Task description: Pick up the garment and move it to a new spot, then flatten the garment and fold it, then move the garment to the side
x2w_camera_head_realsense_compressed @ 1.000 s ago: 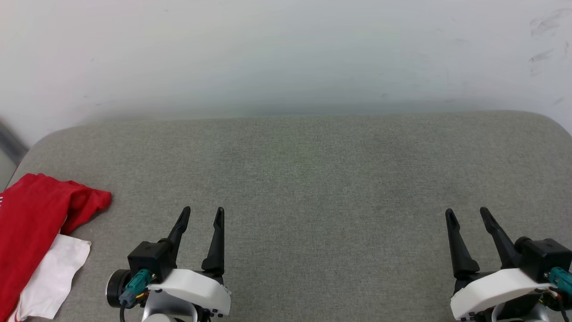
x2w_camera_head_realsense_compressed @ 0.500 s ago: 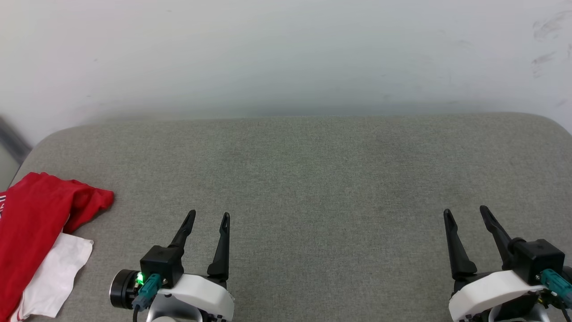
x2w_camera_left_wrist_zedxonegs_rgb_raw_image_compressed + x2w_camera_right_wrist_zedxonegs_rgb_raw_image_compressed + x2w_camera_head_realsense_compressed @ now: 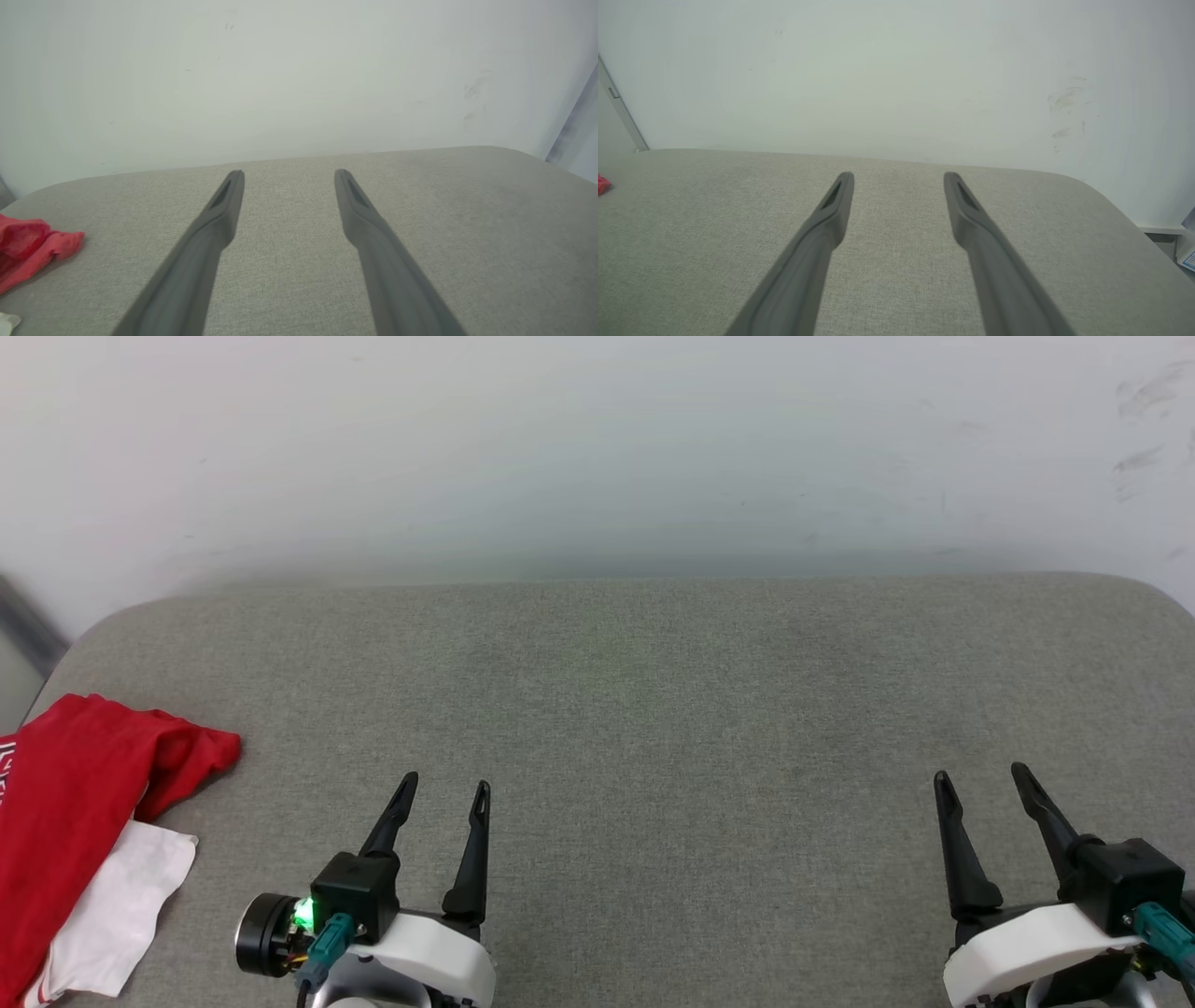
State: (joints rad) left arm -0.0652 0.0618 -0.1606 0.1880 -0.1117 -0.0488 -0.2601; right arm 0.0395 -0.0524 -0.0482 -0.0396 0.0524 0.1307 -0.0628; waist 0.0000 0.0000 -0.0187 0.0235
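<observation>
Garment [image 3: 65,803] lies far out to the left of the left gripper [image 3: 446,782], well apart from it, bunched in a heap at the tabletop's [image 3: 653,709] left edge. Part of it is cut off by the head view's border. Not flattened, not folded, nothing touching it. Judged: the pick-up step is not yet begun.

The heap's long axis runs diagonally, from beside the left gripper's wrist up and away towards the far side. Its red corner points right, into the bare stretch ahead-left of the left fingertips. A white sleeve [image 3: 112,905] sticks out on the side nearest the gripper. Collar and hem can't be told apart; chest letters not readable.

Left gripper: jaws spread wide, nothing between them, hovering high over bare cloth surface, fingers aimed forward at the wall [image 3: 597,448]. Looks like a ready pose, opened so it can swing left and pinch fabric.

Right gripper [image 3: 980,773]: same thing, jaws fully apart, empty, fingers pointing forward over bare tabletop. The garment is far to its left, across the whole width. Probably parked there because the wide middle between the two grippers is the likely new spot for laying the garment out.
</observation>
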